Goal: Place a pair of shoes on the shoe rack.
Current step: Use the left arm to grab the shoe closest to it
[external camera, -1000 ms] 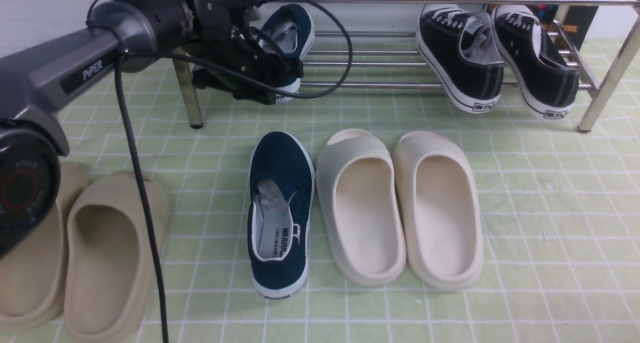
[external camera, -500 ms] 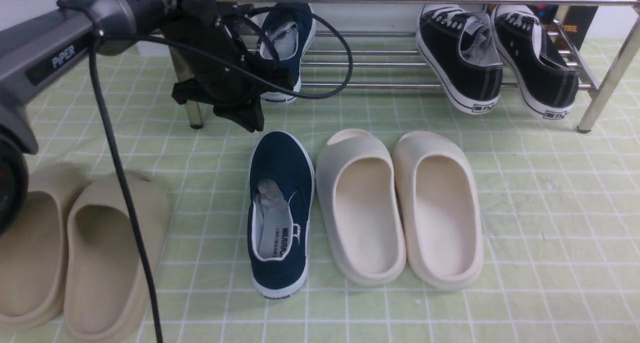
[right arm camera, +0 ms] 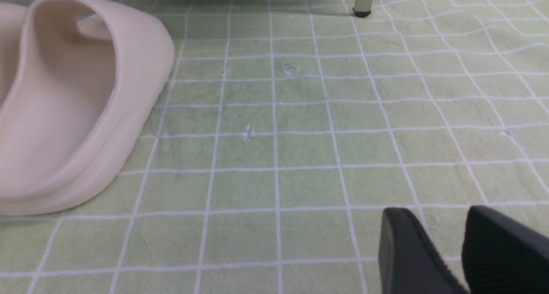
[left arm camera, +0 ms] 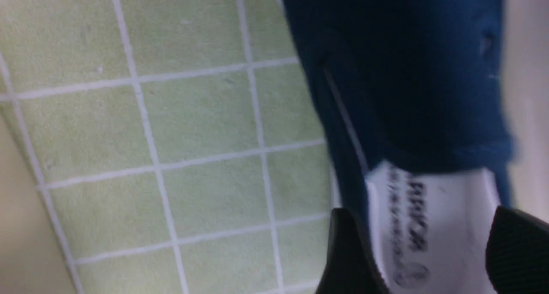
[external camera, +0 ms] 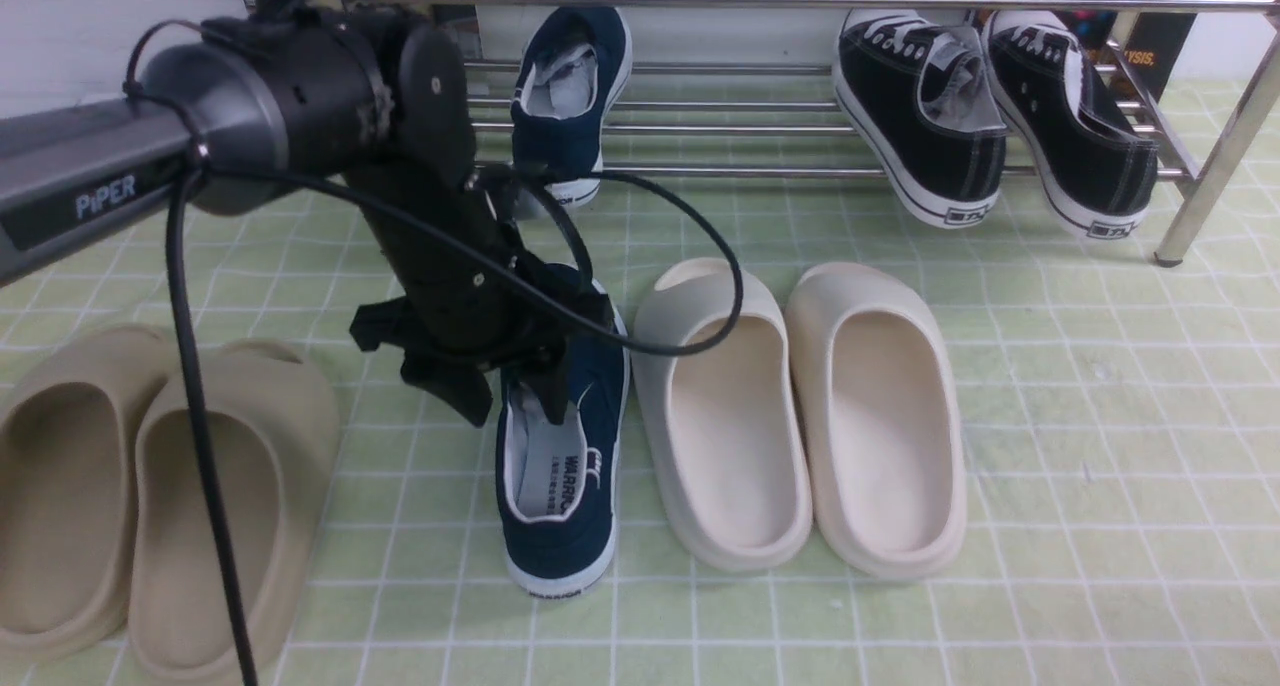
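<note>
Fingers point(external camera: 455, 394) apart over navy shoe point(external camera: 560, 531)

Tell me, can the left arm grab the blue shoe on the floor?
Probably yes. The left gripper is open right over the blue shoe, at its opening, and nothing lies between them.

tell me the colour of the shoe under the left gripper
The shoe is navy blue with a white sole, clearest in front view.
</note>
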`<state>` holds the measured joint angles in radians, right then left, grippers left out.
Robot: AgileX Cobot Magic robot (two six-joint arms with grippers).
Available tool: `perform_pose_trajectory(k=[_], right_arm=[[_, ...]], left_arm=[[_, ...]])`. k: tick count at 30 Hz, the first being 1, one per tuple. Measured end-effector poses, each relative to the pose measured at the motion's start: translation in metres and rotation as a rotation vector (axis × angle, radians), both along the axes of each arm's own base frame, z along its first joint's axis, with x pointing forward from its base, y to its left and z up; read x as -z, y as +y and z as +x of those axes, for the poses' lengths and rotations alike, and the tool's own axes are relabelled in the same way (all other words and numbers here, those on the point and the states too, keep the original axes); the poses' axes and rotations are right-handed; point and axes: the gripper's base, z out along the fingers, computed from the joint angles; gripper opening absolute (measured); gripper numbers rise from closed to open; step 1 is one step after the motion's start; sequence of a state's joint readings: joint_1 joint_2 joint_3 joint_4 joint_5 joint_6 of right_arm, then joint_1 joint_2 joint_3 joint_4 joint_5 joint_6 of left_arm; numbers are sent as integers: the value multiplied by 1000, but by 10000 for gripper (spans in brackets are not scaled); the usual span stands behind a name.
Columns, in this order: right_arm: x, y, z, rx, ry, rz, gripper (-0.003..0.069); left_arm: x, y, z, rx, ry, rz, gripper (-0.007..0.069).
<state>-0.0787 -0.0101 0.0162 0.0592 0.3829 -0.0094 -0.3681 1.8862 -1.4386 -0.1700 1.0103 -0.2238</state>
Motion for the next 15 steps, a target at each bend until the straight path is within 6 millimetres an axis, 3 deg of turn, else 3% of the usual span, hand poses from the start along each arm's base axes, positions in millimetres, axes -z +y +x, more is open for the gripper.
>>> perform_pose_trajectory(k=[6, 9, 12, 13, 15], right_arm=[[0, 0, 0, 0, 0, 0, 239], [0, 0, 0, 0, 0, 0, 239], [0, 0, 0, 0, 0, 0, 239], [0, 0, 0, 0, 0, 0, 239], [0, 0, 0, 0, 0, -1, 239]], left_arm=[[25, 6, -1, -96, -59, 17, 425], [30, 6, -2, -105, -79, 9, 382], [32, 5, -1, -110, -95, 1, 232], [32, 4, -1, -110, -98, 0, 99], [30, 4, -2, -107, -98, 1, -7]])
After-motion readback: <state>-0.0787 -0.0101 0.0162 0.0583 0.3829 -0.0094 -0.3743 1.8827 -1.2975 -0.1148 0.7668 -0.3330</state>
